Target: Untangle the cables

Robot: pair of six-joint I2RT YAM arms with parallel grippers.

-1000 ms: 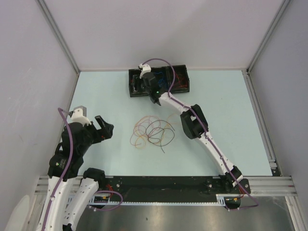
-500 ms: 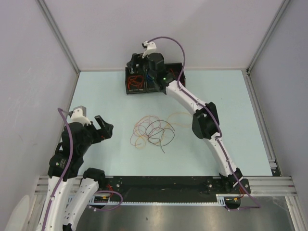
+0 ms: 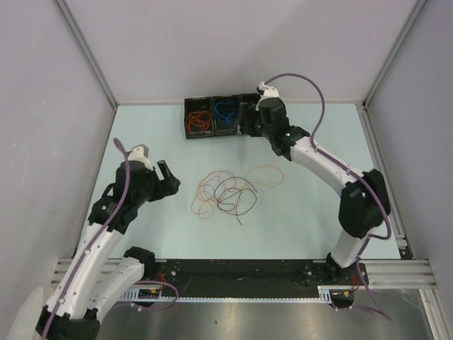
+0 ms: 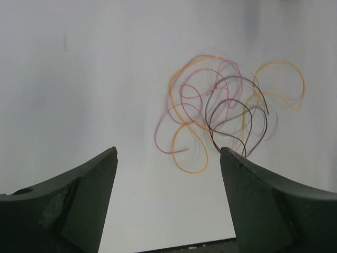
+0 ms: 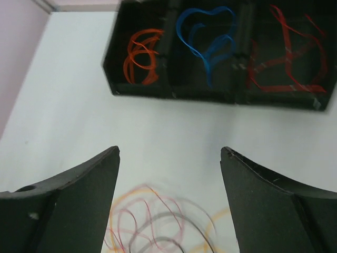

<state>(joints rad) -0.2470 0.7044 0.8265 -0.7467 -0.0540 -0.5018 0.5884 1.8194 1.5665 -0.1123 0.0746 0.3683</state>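
The cables (image 3: 225, 193) lie in a loose tangle of red, orange-yellow and black loops mid-table, with one orange-yellow loop (image 3: 267, 175) spread out to its right. In the left wrist view the tangle (image 4: 221, 113) lies ahead of my left gripper (image 4: 168, 153), which is open and empty. That gripper (image 3: 170, 180) hovers left of the tangle. My right gripper (image 3: 249, 122) is open and empty above the right end of a black tray (image 3: 187, 134). In the right wrist view my right gripper (image 5: 170, 150) is above bare table, with the tangle (image 5: 158, 226) blurred below.
The tray (image 5: 174, 95) at the back has three compartments holding orange cables (image 5: 141, 55), blue cables (image 5: 208, 31) and red cables (image 5: 287, 58). Grey walls enclose the table on the left, the back and the right. A black rail runs along the near edge (image 3: 241, 269).
My right arm has swung from the tray's left part to its right end, which uncovers the orange and blue compartments. My left arm has moved right, towards the tangle.
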